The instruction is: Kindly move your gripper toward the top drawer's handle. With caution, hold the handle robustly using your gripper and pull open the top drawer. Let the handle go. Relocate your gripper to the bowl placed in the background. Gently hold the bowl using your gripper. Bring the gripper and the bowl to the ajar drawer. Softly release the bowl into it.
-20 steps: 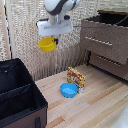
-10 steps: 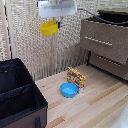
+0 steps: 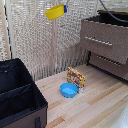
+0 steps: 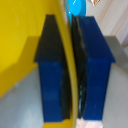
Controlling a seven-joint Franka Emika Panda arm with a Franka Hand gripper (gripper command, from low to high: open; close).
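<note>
So the yellow bowl (image 3: pixel 55 11) is way up in the air, high above the blue bowl (image 3: pixel 69 90) that sits on the wooden floor (image 3: pixel 95 107), tilted so its opening faces partly toward the exterior view's left. The exterior view barely shows the arm, it's cut off at the top, but the wrist view makes the grip clear: the gripper (image 4: pixel 73 75) has its two dark blue fingers (image 4: pixel 53 70) pinched onto the bowl's thin yellow rim, one pad on each side of the wall, so it's clamped on the bowl. In that same wrist view you can spot the blue bowl far below, just past the fingertips. Relative to the blue bowl, the dresser (image 3: pixel 106 44) stands off to the exterior view's right and further back, and its top drawer (image 3: pixel 102 39) sticks out from the body, pulled open, with the slim silver handle (image 3: pixel 98 41) across its front. The yellow bowl hangs well apart from that drawer, to the exterior view's left of it and higher. Just beside the blue bowl, behind it, there's a small colourful box (image 3: pixel 76 77) standing upright. The black fabric box (image 3: pixel 19 100) with dividers sits to the exterior view's left of the blue bowl.
</note>
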